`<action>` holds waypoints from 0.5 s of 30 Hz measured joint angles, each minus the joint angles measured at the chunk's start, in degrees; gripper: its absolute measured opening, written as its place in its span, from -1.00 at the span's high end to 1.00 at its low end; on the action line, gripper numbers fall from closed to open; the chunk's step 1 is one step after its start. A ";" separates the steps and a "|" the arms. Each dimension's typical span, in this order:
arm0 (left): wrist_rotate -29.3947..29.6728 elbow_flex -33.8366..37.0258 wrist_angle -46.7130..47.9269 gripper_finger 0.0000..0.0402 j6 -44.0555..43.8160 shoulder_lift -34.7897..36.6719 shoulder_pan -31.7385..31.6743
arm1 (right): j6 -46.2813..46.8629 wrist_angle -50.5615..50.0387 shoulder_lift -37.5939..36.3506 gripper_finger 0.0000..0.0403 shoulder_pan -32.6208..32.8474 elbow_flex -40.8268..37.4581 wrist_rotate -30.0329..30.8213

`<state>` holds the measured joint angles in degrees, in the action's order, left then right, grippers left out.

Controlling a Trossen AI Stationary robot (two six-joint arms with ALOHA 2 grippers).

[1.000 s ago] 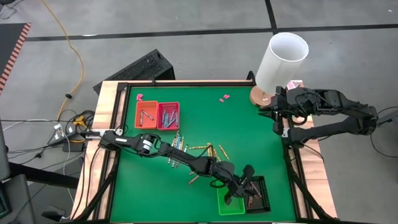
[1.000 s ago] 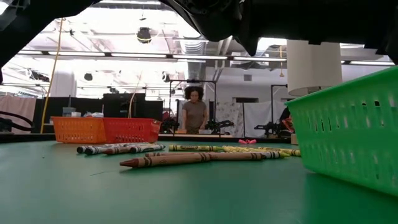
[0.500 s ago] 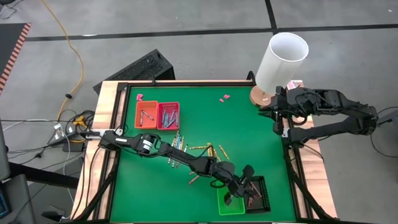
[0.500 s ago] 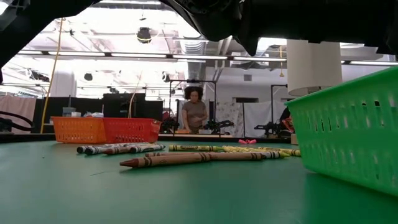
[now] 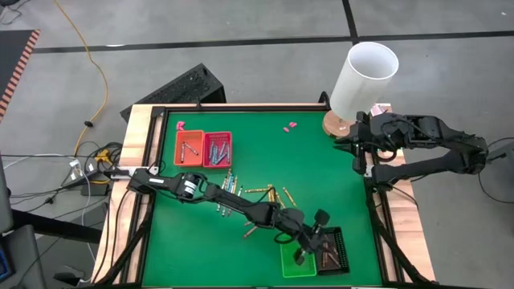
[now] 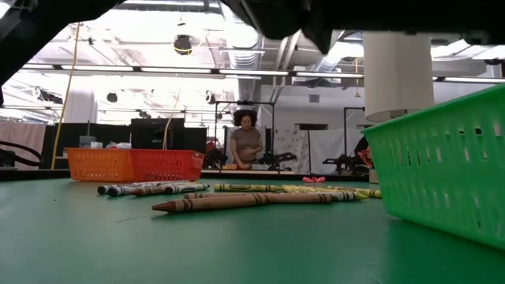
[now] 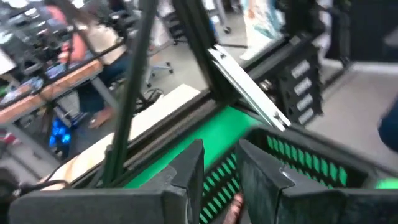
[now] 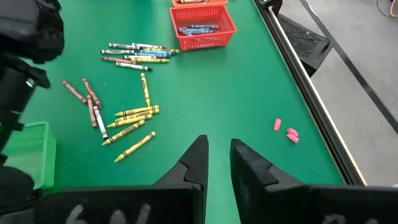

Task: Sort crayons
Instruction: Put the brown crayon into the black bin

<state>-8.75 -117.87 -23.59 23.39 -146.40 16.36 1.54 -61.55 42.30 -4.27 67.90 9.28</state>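
While the left gripper [image 5: 309, 247] hovers over the black tray [image 5: 331, 250], its fingers stand a little apart with nothing clearly pinched; a brown crayon [image 7: 231, 210] shows just below them. If that crayon is still clinging to a pad, it could drag out onto the green tray [image 5: 291, 263] alongside, I'd guess. Loose crayons [image 5: 255, 195] lie well behind the gripper on the mat [image 5: 321, 168]. Versus a second ago, the fingers have parted and risen slightly. Right gripper [image 8: 216, 163] waits at the far edge, slightly apart, empty.
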 joint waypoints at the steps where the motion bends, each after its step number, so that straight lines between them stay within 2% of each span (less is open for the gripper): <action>1: 1.20 -0.59 0.99 0.59 -1.56 0.27 0.00 | 0.00 -0.33 -0.02 0.66 0.00 0.00 0.00; 7: 9.85 -4.74 17.30 0.59 -9.09 3.89 0.00 | 0.02 -2.51 0.00 0.66 -0.02 0.00 0.00; 13: 20.82 -8.32 42.49 0.60 -21.87 9.24 0.58 | 0.02 -2.87 -0.01 0.66 -0.01 0.00 0.00; 15: 21.52 -8.32 48.80 0.63 -26.84 11.21 0.70 | 0.01 -2.87 -0.01 0.66 -0.01 0.00 0.00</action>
<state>12.77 -126.19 25.22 -3.45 -135.19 17.06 1.55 -64.42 42.29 -4.29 67.90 9.28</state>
